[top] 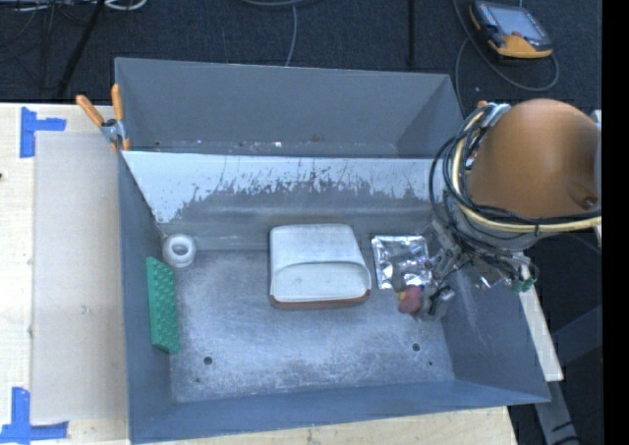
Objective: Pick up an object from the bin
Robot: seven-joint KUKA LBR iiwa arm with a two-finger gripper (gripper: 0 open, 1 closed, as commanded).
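Observation:
My gripper [437,291] is low at the right side of the bin, just below the arm's orange dome. It sits right next to a small reddish-brown thing [408,302] on the bin floor. A crumpled silver foil packet [398,258] lies immediately to the gripper's left, touching the reddish thing's upper side. In the middle of the bin rests a white rounded-rectangular dish with a brown rim [316,264].
A green textured strip [162,304] lies along the left wall, with a small white ring [179,250] just above it. The arm with its cables hangs over the bin's right wall.

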